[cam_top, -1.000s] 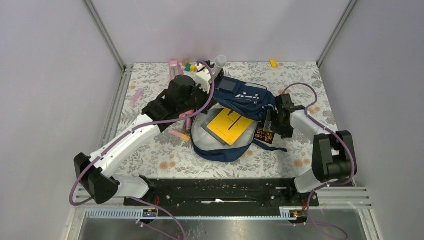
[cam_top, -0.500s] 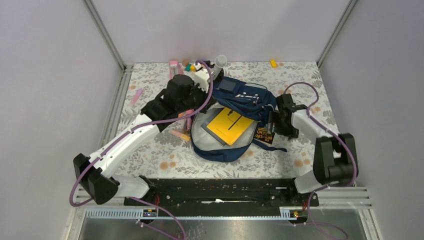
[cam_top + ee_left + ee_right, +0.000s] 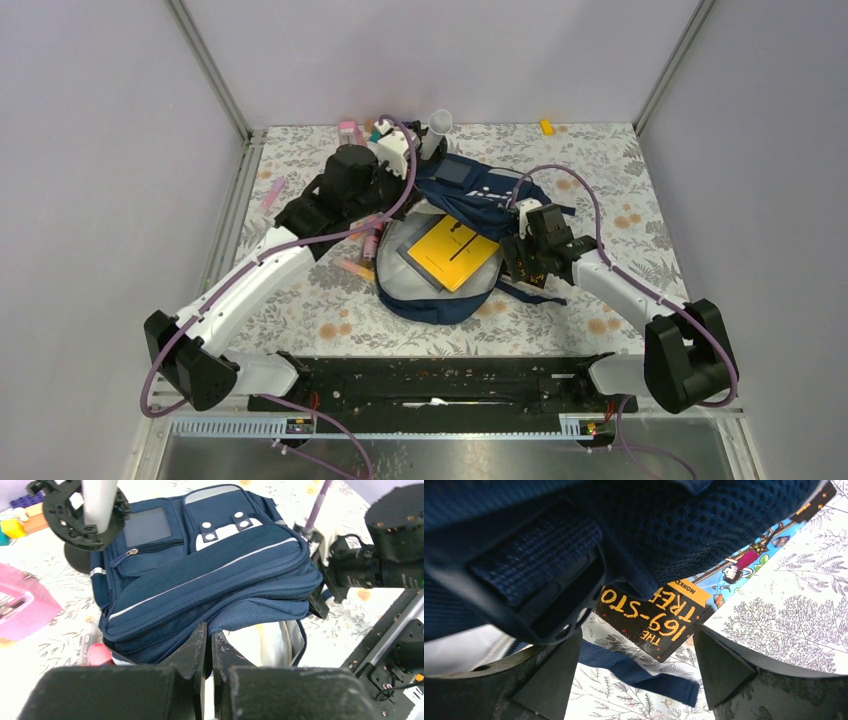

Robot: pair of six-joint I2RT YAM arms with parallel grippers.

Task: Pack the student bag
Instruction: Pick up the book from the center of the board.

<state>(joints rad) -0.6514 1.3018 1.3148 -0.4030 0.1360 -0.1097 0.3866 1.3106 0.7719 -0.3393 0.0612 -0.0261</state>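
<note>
The student bag [image 3: 470, 205] lies open in the middle of the desk [image 3: 330, 320], and a flat yellow book [image 3: 452, 250] is already inside, on the smooth light grey lining. The left gripper [image 3: 209, 630] is closed on the edge of the soft navy flap and holds it up. The right gripper [image 3: 636, 645] has its fingers wide apart, empty, above a glossy dark book [image 3: 659, 620] lying half under the mesh padding. This book, the pink box [image 3: 20, 607] and the small blocks [image 3: 12, 528] are not packed, so I judge much is left
</note>
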